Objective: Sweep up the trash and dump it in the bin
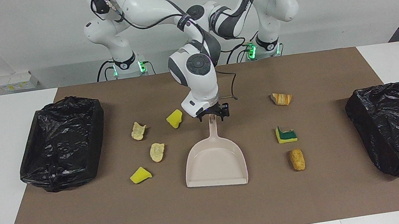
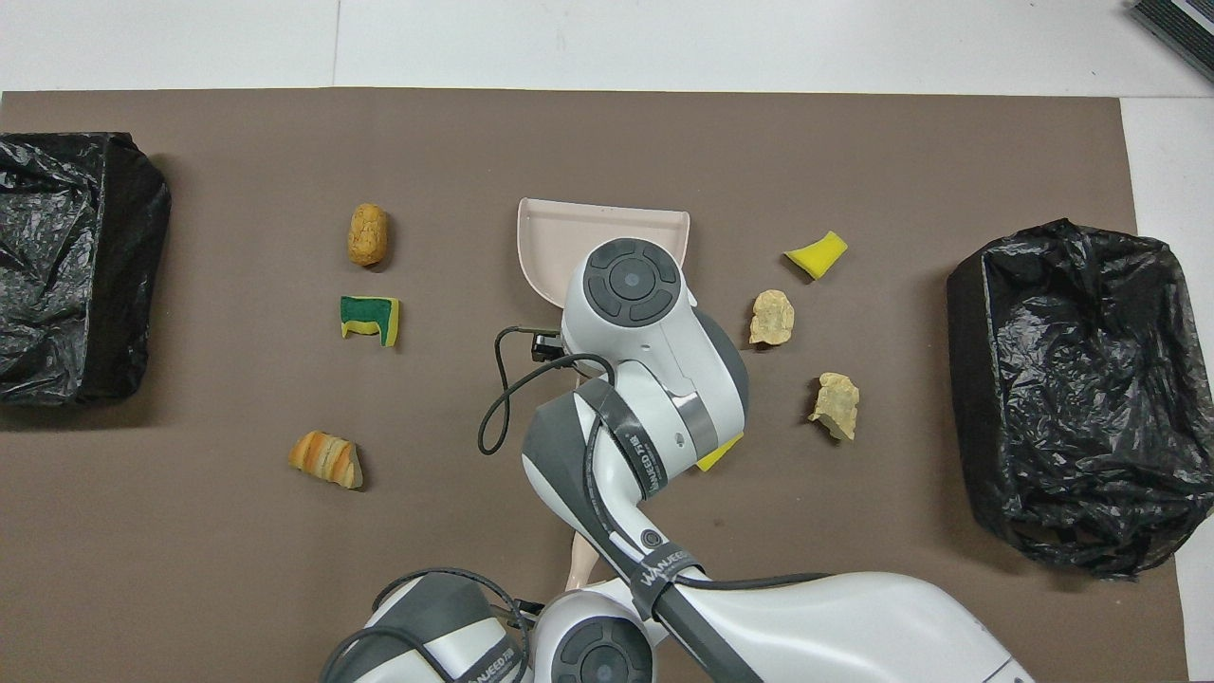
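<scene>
The beige dustpan [image 1: 215, 162] lies flat mid-mat, its handle toward the robots. My right gripper [image 1: 214, 117] is down at the handle's end, open, one finger on each side. Several trash scraps lie on the mat: yellow sponge chunks [image 1: 174, 118] [image 1: 140, 175] and beige foam bits [image 1: 138, 130] [image 1: 157, 152] toward the right arm's end; an orange piece [image 1: 281, 99], a yellow-green sponge [image 1: 286, 134] and a brown piece [image 1: 297, 159] toward the left arm's end. My left gripper is hidden under its own wrist [image 2: 580, 656], shut on the beige brush handle [image 2: 580, 569].
A black-bagged bin [image 1: 61, 143] stands at the right arm's end of the brown mat [image 1: 213, 211], and another [image 1: 397, 127] at the left arm's end. The right arm covers the dustpan's handle and part of one yellow chunk [image 2: 721, 453] in the overhead view.
</scene>
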